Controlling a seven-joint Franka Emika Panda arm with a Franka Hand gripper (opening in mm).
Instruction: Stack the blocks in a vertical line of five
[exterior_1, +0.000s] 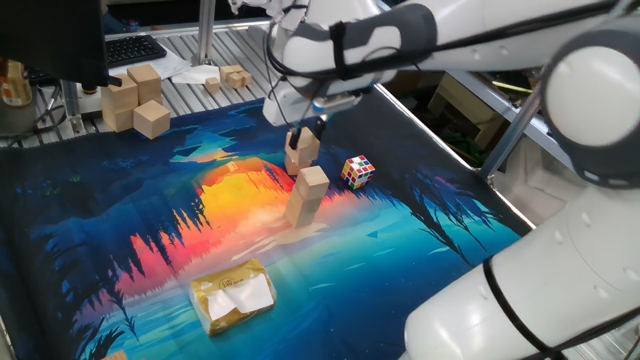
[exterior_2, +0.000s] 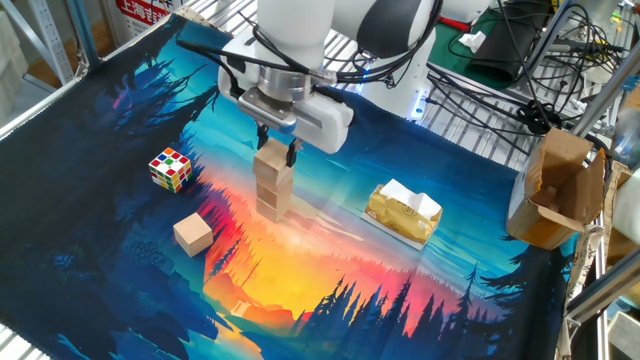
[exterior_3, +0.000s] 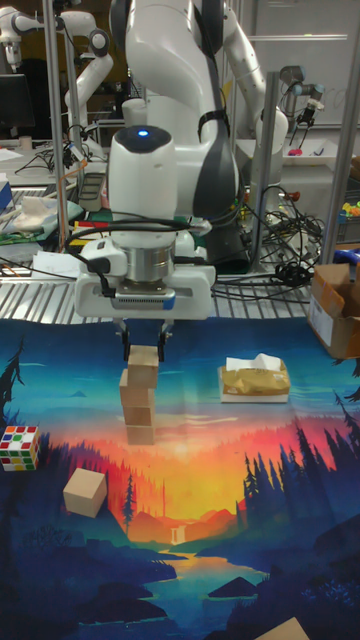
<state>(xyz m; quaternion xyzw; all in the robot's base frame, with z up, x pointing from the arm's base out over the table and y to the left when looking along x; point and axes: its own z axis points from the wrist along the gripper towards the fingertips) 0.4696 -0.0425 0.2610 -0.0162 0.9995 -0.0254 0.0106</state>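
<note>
Fingers clenched on a block (exterior_3: 145, 359); gripper (exterior_2: 276, 149) vertical, holding it up beside the stack (exterior_3: 138, 410), not yet lined up over it. Block is still clear of the stack top. Stack stands mid-mat, toward the far edge in the tall fixed view. One loose block (exterior_2: 193, 234) lies nearer the puzzle cube (exterior_2: 170, 168). Surface: printed sunset mat (exterior_2: 420, 300); tissue pack (exterior_2: 402, 213) near its right edge. Room: cluttered lab.

3 tan blocks (exterior_3: 140, 396) stand stacked; 2 blocks lie apart on the mat.
</note>
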